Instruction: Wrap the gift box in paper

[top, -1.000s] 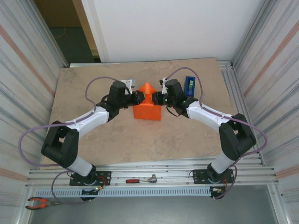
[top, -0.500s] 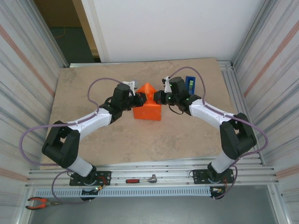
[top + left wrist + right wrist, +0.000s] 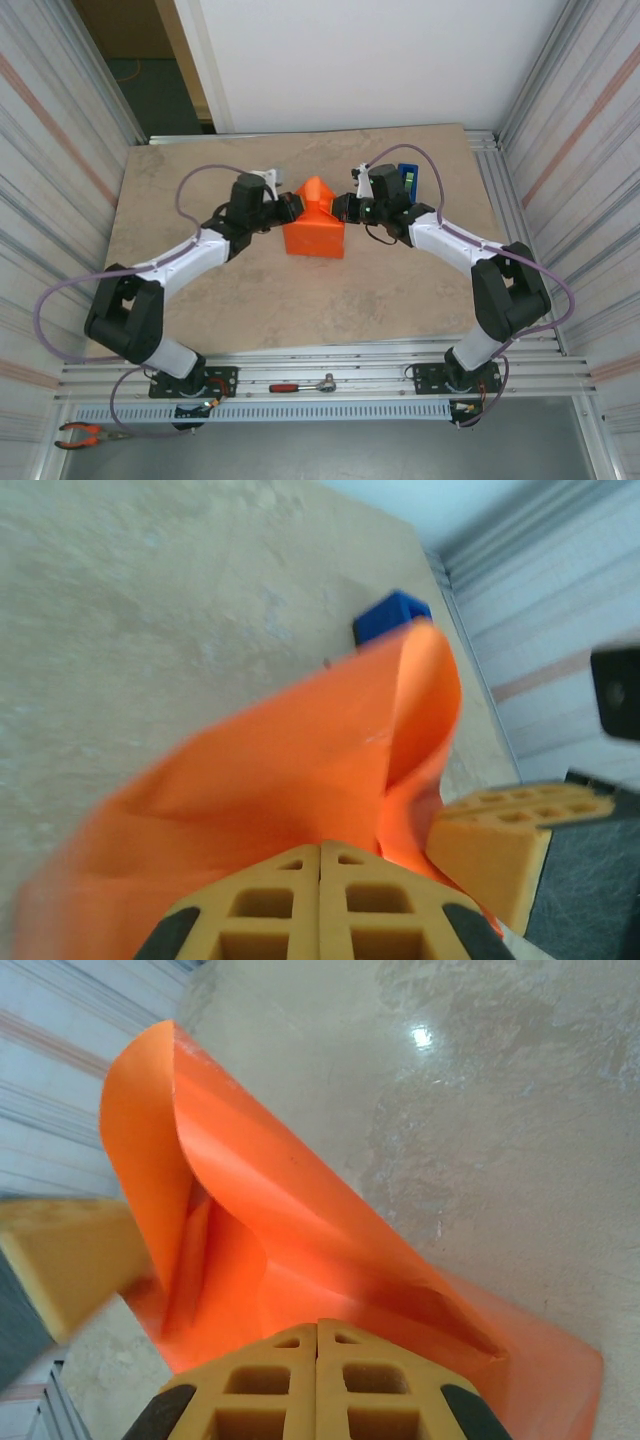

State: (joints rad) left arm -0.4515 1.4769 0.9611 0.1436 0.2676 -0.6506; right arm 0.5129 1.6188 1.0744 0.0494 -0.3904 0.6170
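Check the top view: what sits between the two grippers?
The paper, folded up into a peak, stands in the gap between the left gripper and right gripper in the top view. Both wrist views show it close ahead.

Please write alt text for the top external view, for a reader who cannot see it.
From above, the left gripper and right gripper, both shut, are at opposite sides of orange paper folded up into a peak on a beige table. A blue tape dispenser stands just beyond the right arm.

Black-and-white arms [image 3: 190, 255], purple cables [image 3: 181, 200], ochre gridded claw pads [image 3: 320, 905]
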